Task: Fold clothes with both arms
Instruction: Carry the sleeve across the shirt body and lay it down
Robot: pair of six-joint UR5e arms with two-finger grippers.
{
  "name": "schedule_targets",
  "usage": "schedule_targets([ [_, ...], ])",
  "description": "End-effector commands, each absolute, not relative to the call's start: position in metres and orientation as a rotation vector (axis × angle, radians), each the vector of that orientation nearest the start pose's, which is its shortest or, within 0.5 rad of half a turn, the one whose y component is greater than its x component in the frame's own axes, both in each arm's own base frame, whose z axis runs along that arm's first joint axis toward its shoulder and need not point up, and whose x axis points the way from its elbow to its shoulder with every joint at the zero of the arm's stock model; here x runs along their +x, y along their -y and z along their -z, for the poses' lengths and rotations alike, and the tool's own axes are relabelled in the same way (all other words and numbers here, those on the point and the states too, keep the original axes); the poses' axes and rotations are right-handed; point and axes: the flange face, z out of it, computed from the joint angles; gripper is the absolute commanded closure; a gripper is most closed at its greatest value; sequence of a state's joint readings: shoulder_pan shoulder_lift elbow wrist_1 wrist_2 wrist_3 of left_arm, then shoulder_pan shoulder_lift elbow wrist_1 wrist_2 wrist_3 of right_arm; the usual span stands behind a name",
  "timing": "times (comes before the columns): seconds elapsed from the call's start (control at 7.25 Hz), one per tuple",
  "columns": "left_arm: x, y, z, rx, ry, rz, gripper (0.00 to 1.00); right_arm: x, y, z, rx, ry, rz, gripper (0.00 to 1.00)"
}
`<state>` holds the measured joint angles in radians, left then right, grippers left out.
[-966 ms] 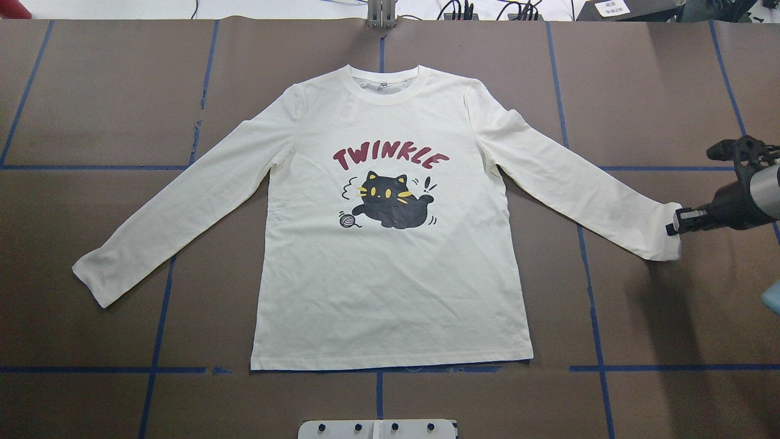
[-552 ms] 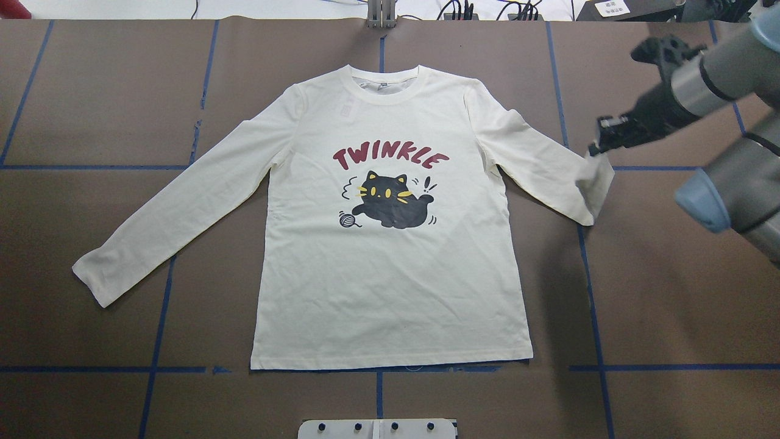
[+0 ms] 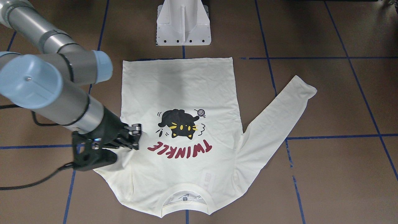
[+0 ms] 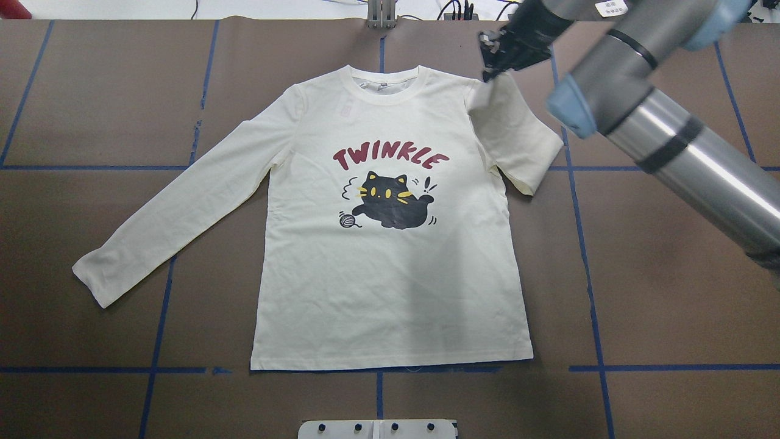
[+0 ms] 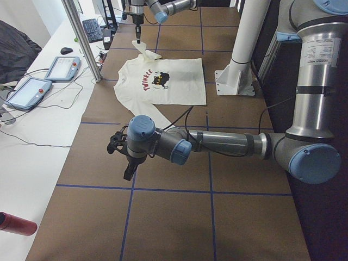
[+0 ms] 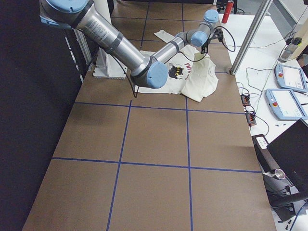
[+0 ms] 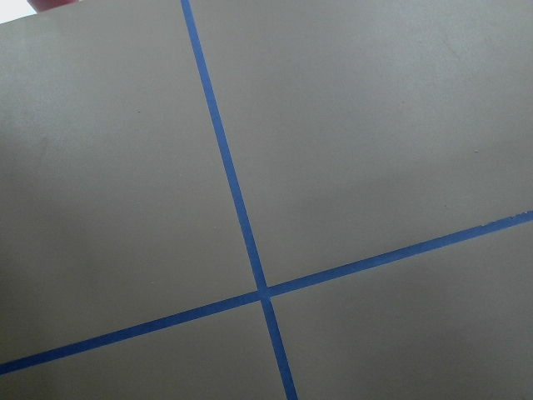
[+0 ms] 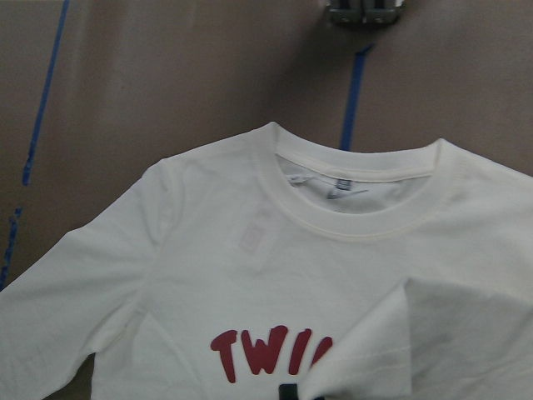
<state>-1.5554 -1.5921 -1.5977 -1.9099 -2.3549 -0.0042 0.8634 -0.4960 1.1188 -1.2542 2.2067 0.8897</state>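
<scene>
- The shirt (image 4: 390,286) lies flat, print up, on the worktop (image 4: 670,292), with its collar far from the robot and its hem near.
- The right tool (image 4: 490,68) is clenched on the cuff of the sleeve (image 4: 515,140), held above that shoulder, the sleeve doubled back beneath.
- The chest lies to this tool's left, so I judge the fold goes that way.
- The left tool (image 5: 128,171) hangs well off the shirt; I cannot tell its grip.

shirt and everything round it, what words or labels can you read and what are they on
"TWINKLE": red letters on the T-shirt chest, above the black cat print.
Neck label inside the collar: too small to read.
Pale sticker near the shoulder: too faint to read.
White paper beyond the table: blurred.
Printed sticker on the left arm: too small to read.
</scene>
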Motion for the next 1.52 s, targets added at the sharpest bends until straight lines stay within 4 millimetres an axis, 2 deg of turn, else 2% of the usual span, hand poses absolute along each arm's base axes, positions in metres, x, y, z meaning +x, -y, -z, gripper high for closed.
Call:
schedule_targets([
  [0.0,-0.054,0.527,-0.600,0.352,-0.778,-0.161,0.00,-0.605,0.609,-0.092,0.306,1.010,0.195,1.00],
  [0.28,-0.054,0.529,-0.601,0.350,-0.778,-0.161,0.00,-0.631,0.594,-0.105,0.325,0.983,0.202,1.00],
  [0.55,-0.054,0.529,-0.600,0.352,-0.778,-0.161,0.00,-0.635,0.586,-0.088,0.378,1.052,0.221,1.00],
  [0.83,-0.054,0.530,-0.600,0.349,-0.778,-0.159,0.00,-0.638,0.585,-0.075,0.428,1.097,0.227,1.00],
  [0.97,-0.054,0.536,-0.600,0.351,-0.778,-0.160,0.00,-0.639,0.581,-0.067,0.421,1.149,0.175,0.43],
  [1.1,-0.054,0.541,-0.603,0.357,-0.778,-0.164,0.00,-0.651,0.562,-0.057,0.456,1.219,0.150,0.00],
  [1.24,-0.054,0.541,-0.607,0.366,-0.777,-0.167,0.00,-0.667,0.544,-0.055,0.476,1.228,0.136,0.00],
  [1.38,-0.054,0.541,-0.611,0.378,-0.777,-0.172,0.00,-0.672,0.544,-0.065,0.471,1.208,0.125,0.00],
])
